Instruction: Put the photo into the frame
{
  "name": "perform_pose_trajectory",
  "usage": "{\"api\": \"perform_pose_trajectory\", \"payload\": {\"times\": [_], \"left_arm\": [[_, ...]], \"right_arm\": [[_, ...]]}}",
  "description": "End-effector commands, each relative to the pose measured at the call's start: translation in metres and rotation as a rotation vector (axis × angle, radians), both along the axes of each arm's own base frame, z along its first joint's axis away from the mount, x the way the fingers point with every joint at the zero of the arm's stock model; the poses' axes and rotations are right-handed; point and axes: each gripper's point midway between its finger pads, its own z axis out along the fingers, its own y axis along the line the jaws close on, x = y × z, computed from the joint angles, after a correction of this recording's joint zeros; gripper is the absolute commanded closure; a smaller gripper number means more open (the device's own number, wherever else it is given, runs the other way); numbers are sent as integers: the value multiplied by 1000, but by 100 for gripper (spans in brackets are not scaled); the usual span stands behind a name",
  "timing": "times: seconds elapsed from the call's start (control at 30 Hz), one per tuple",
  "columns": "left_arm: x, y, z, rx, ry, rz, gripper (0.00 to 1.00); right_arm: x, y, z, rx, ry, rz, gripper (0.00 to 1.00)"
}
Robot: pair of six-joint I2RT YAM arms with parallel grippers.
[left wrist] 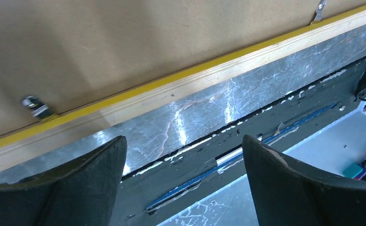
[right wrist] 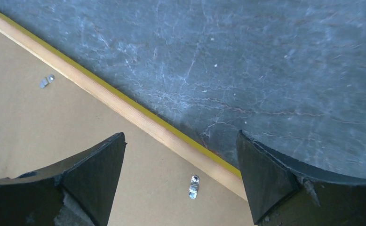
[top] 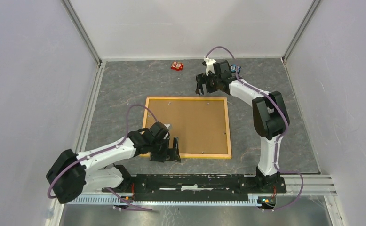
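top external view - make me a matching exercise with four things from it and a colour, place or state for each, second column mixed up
Things:
1. frame
2. backing board
3. left gripper
4. right gripper

Descriptions:
A. open, holding nothing, over the frame's far rail
B. yellow-orange wooden rails
C. open, holding nothing, at the left end of the frame's near rail
D. plain brown, filling the inside of the frame

Pairs: 1-B, 2-D, 3-C, 4-A
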Motion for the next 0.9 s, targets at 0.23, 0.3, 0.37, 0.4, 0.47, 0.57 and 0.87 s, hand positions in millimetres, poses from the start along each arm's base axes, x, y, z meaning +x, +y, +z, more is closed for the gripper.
{"api": "perform_pose_trajectory", "payload": {"times": [0.23, 0.3, 0.37, 0.4, 0.47, 0.57, 0.87], "left_arm": [[23, -3, -28, 154, 6, 66, 3], [35, 5, -30, 201, -12, 103, 3], [47, 12, -32, 219, -17, 151, 3], [52, 16, -33, 219, -16, 172, 3], [64, 26, -33, 213, -13, 227, 3], [85, 47, -31, 197, -15, 320, 5], [128, 77, -29, 203, -15, 445, 10]], "right_arm": [[-17, 12, -44, 76, 148, 66, 11], [-31, 9, -49, 90, 175, 67, 12], [-49, 5, -55, 102, 209, 68, 13], [-56, 4, -54, 110, 215, 69, 13], [-73, 0, -52, 127, 235, 59, 14], [-104, -4, -46, 181, 256, 50, 14], [-181, -43, -52, 145, 287, -28, 15]]}}
